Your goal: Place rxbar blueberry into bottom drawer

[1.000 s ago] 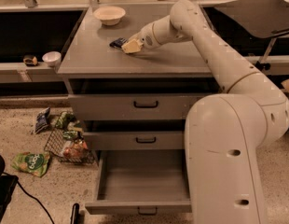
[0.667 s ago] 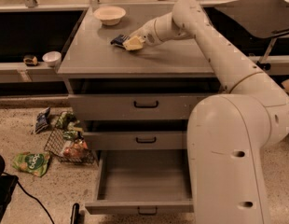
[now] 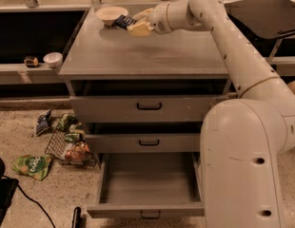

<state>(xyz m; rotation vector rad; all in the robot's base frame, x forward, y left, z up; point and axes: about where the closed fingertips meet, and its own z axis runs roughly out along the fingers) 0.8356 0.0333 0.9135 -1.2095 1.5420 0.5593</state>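
My gripper (image 3: 134, 24) is above the back left of the grey cabinet's top (image 3: 138, 51), shut on the rxbar blueberry (image 3: 122, 21), a small dark navy bar with white print. The bar sticks out to the left of the fingers and is held above the surface, just in front of a white bowl (image 3: 111, 14). The bottom drawer (image 3: 147, 179) is pulled open at the foot of the cabinet, and its inside shows bare grey. The two upper drawers (image 3: 148, 107) are closed.
A wire basket with snack bags (image 3: 73, 148) stands on the floor left of the drawers. A green snack bag (image 3: 32, 166) and a blue-and-white bag (image 3: 43, 121) lie near it. A small white cup (image 3: 53, 59) sits on the left shelf. My arm's large white body (image 3: 242, 165) stands right of the drawers.
My gripper has lifted the rxbar blueberry off the cabinet top and carried it almost straight up.
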